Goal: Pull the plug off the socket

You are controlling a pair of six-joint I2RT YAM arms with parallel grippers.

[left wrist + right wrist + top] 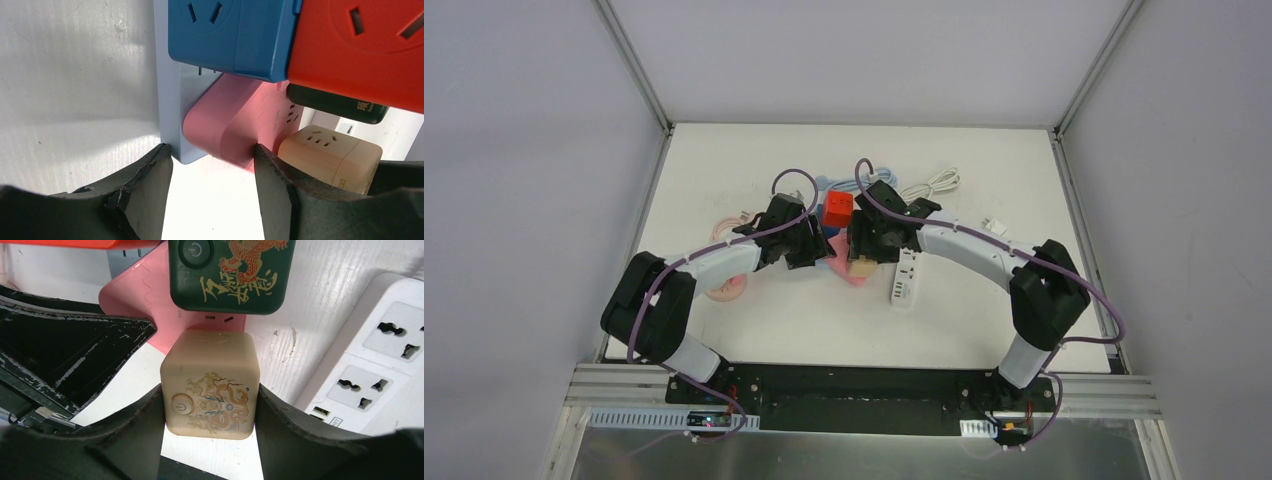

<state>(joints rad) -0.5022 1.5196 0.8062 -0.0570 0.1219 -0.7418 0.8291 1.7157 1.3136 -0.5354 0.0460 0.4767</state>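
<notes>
My right hand (209, 390) is clamping the beige cube plug (210, 385), lower centre frame, seated in the pink plastic socket block (230, 120); my left hand (212, 148) is pinching that block. Next, judged: straight pull apart.

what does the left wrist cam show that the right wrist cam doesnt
Only left wrist: the blue cube. Clearer in right wrist: the white power strip, and the right hand shut on the beige cube. Both: the pink block, beige cube, dark green cube and red cube.
</notes>
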